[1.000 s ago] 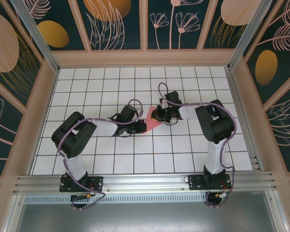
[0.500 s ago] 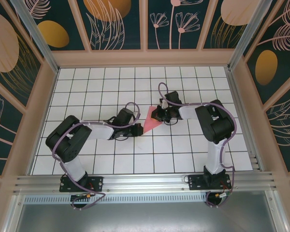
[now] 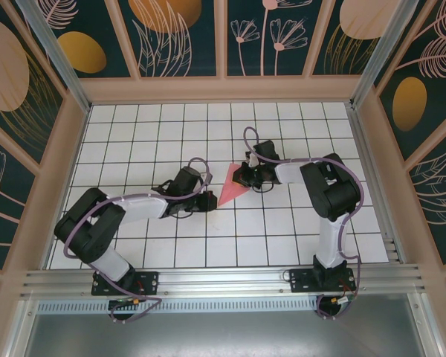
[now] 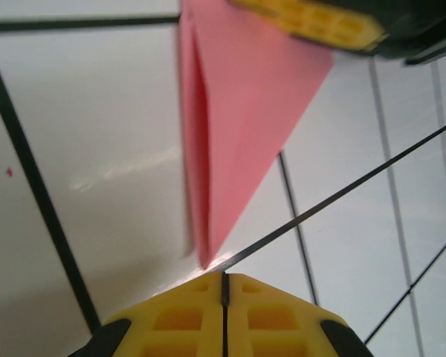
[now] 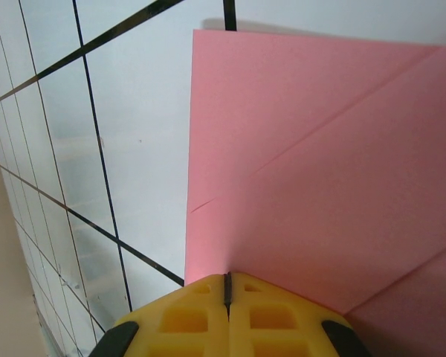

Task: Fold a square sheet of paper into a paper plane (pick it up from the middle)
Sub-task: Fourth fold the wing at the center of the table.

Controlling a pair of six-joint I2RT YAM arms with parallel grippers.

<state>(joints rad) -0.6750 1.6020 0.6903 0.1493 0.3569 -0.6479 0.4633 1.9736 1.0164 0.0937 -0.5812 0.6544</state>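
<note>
White counter [image 3: 134, 134] with black grid, evenly lit. Dark teal walls [image 3: 178, 30] show flower prints, pale wood frames. Aluminium rail [image 3: 223, 281] runs along near edge.

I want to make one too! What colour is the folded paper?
The folded paper is plain pink; clearest in the right wrist view.

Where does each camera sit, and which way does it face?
Top external: above and behind the bases, facing down on the table; both arms, left gripper and right gripper flanking the folded pink paper.
Left wrist: on the left arm, facing past its shut fingers to the paper's point.
Right wrist: on the right arm, past its shut fingers onto the paper's wide end.
All share the paper.
</note>
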